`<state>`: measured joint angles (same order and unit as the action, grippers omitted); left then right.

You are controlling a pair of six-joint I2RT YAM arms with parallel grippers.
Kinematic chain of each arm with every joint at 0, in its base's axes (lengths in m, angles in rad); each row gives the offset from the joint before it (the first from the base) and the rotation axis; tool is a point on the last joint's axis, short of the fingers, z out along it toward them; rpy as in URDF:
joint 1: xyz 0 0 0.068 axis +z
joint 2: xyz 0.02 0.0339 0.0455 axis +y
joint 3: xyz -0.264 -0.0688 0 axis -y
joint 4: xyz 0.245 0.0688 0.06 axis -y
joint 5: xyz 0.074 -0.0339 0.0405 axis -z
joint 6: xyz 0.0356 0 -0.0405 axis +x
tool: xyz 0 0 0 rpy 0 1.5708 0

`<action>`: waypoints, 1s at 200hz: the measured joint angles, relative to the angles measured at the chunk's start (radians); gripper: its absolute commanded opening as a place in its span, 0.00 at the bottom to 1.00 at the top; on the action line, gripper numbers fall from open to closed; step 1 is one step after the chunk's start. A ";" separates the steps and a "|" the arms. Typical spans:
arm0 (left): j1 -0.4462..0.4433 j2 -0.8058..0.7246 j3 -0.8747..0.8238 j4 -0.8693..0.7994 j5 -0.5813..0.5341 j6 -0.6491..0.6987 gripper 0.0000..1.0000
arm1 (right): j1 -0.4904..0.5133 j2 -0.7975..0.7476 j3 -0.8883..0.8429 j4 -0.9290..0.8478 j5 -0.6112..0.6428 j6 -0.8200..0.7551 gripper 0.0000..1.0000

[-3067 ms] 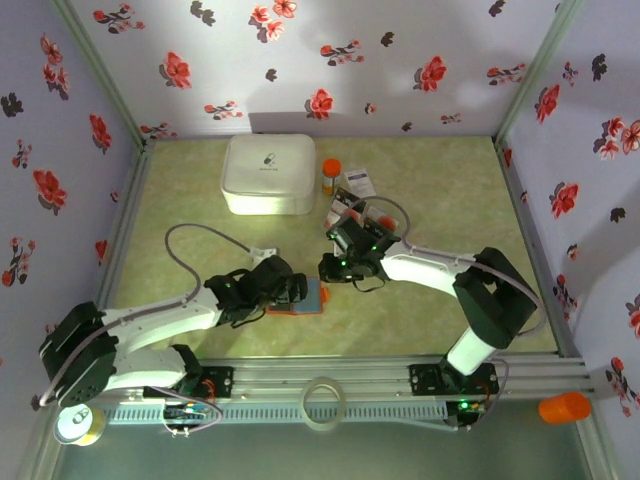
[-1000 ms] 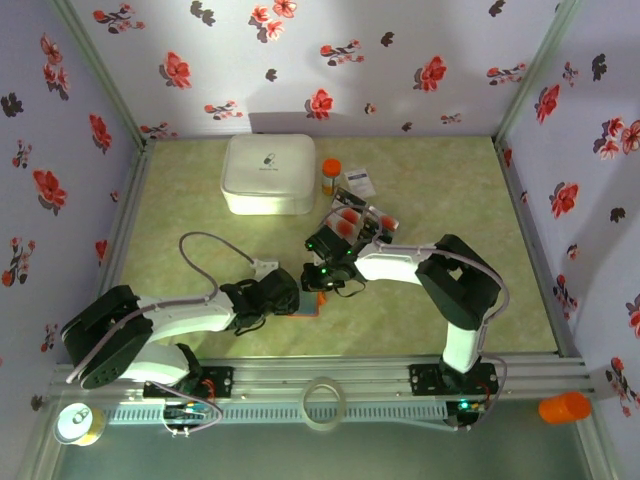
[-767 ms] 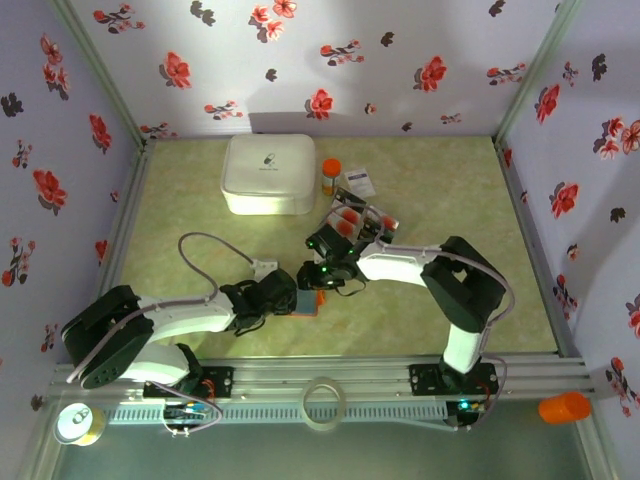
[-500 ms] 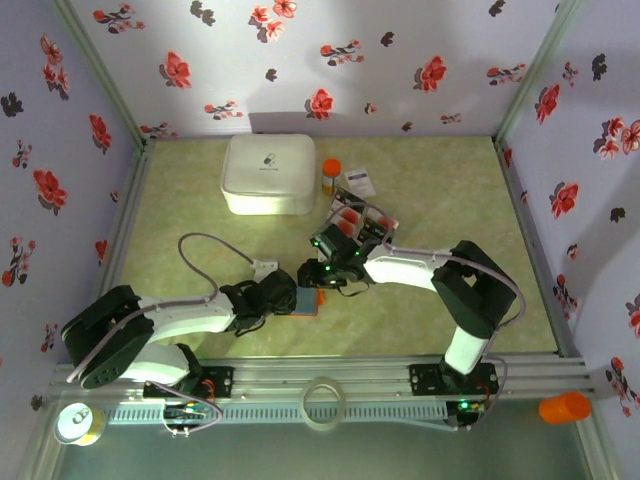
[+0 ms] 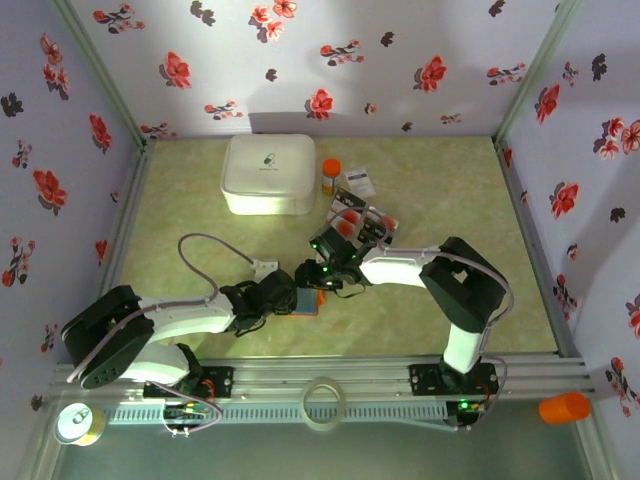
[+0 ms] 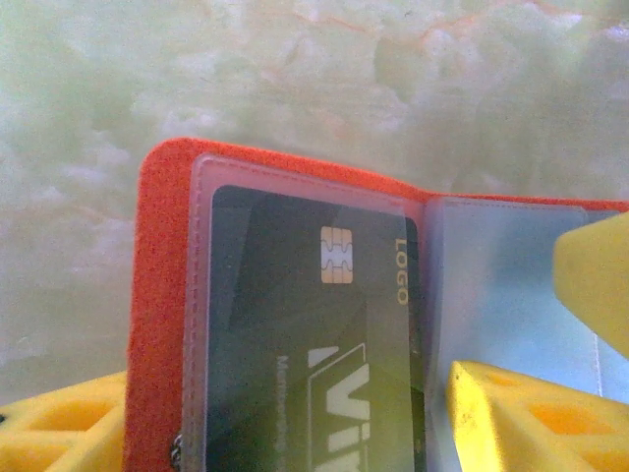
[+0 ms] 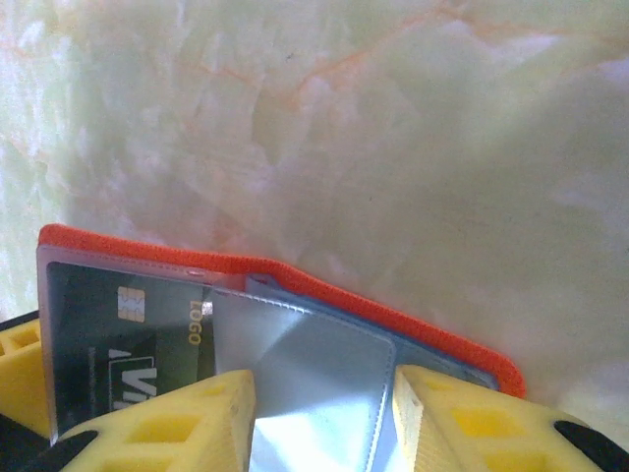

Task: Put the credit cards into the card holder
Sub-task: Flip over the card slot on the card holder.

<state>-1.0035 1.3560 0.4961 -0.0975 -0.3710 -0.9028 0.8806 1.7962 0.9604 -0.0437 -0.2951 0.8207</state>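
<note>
1. Left wrist view: the holder [image 6: 157, 295] lies open on the worktop [image 6: 393, 79] between the arms. It is orange-red outside and pale blue inside, with one dark card [image 6: 285, 324] behind its clear left sleeve.
2. The left fingers [image 6: 521, 423] grip that page across its width. The right fingers [image 7: 167, 423] are apart and empty, straddling the loose right sleeve [image 7: 314, 383].
3. That sleeve could catch on a finger and drag the holder askew.
4. Without pressure, the holder may fold shut.
5. The spare cards [image 5: 355, 222] overlap nearby, so a pick may lift two.
</note>
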 measured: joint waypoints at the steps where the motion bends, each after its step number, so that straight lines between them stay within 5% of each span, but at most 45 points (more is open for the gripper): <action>1: 0.000 0.000 0.000 0.000 0.000 0.000 0.69 | 0.000 0.000 0.000 0.003 -0.001 0.000 0.44; 87: -0.005 0.000 -0.015 0.034 -0.011 0.000 0.69 | -0.017 0.006 -0.045 0.134 -0.047 0.081 0.45; 200: -0.006 -0.077 -0.036 0.029 0.000 0.000 0.92 | -0.026 -0.029 -0.059 0.178 -0.105 0.135 0.41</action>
<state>-1.0100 1.2785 0.4603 -0.0681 -0.3710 -0.9024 0.8551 1.7668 0.9012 0.1345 -0.4000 0.9554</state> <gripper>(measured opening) 0.887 0.409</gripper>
